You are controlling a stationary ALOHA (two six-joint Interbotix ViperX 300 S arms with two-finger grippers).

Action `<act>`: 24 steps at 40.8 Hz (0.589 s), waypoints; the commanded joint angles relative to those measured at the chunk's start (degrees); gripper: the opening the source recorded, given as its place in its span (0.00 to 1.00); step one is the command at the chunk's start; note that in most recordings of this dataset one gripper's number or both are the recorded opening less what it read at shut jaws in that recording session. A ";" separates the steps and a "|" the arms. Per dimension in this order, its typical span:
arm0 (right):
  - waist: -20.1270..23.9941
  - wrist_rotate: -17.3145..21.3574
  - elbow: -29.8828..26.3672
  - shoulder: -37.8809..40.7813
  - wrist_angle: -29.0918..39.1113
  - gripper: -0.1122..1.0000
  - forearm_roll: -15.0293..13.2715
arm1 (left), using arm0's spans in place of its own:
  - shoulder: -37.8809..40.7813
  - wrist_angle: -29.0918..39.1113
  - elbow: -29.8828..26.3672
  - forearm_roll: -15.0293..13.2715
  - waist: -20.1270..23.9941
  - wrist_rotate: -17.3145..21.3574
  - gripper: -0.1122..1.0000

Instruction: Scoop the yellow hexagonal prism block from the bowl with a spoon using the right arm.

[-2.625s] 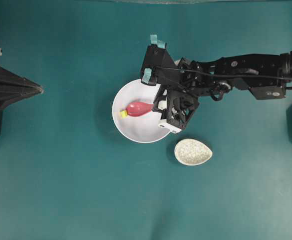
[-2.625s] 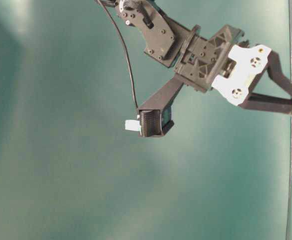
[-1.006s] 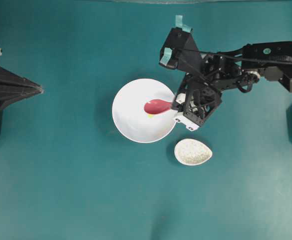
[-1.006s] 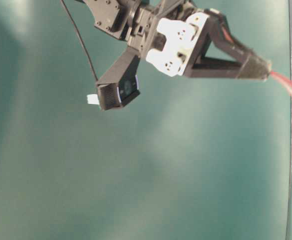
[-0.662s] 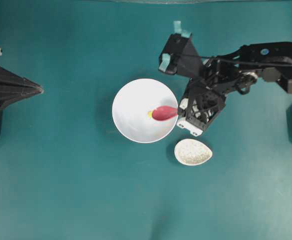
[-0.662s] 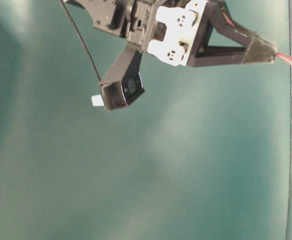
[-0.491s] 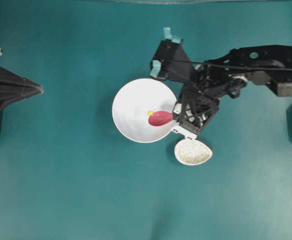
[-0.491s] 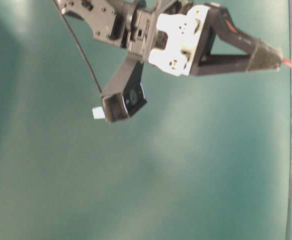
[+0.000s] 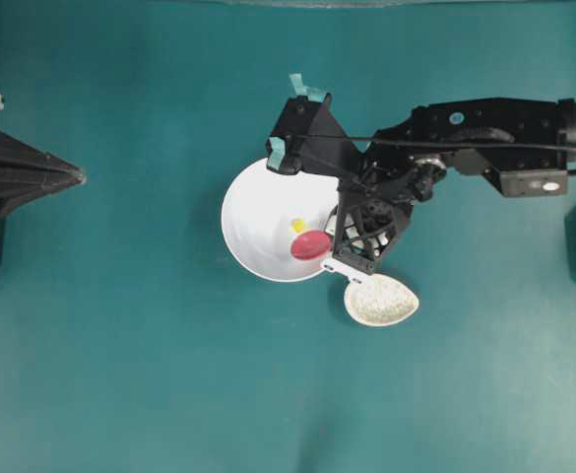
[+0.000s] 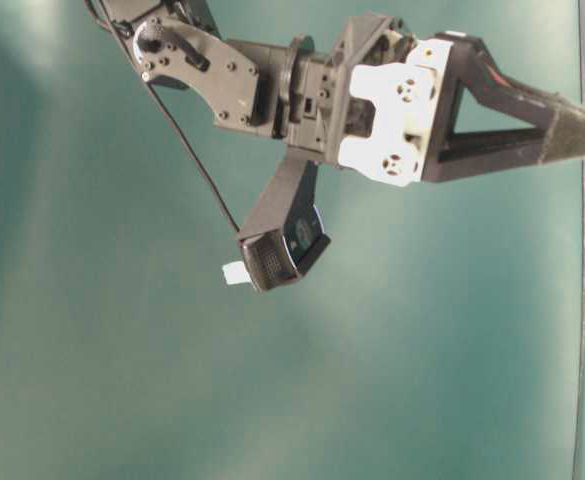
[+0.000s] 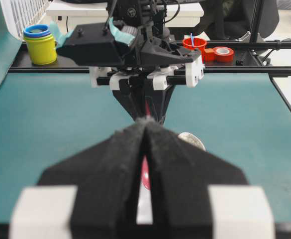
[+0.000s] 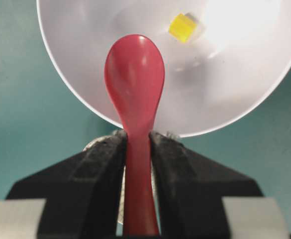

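From the right wrist view, the right gripper (image 12: 138, 149) has its fingers (image 12: 105, 164) clenched on the handle of the pink-red spoon (image 12: 134, 79). The scoop reaches over the near rim of the white bowl (image 12: 235, 99) and carries nothing. The yellow hexagonal prism block (image 12: 182, 27) lies on the bowl's floor, beyond the scoop's tip and off to its right, apart from the spoon. Under the fingers a speckled edge of the spoon rest (image 12: 93, 144) peeks out.

In the overhead view the spoon rest (image 9: 381, 300) sits on the bench just beside the bowl (image 9: 253, 212), with the right arm's (image 9: 465, 138) wrist hanging over the gap between them and hiding part of the bowl's right rim.

Across the bench, the left gripper (image 11: 146, 124) rests well apart from the bowl, its fingers pressed together on nothing.

The bench (image 9: 120, 374) is a plain teal mat. Past its far edge, in the left wrist view, stand a yellow jar (image 11: 40, 46) with a blue lid, a red cup (image 11: 195, 44) and a red tape roll (image 11: 224, 52).
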 commanded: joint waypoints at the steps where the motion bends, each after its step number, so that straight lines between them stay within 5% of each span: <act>1: 0.09 0.09 -1.41 -0.09 0.09 0.31 -0.09 | 0.26 -0.44 -1.58 0.18 0.00 -0.09 0.09; 24: 0.09 -0.53 -1.41 3.78 -4.57 0.31 -0.44 | 0.18 -0.44 -1.49 0.18 0.00 -0.18 0.09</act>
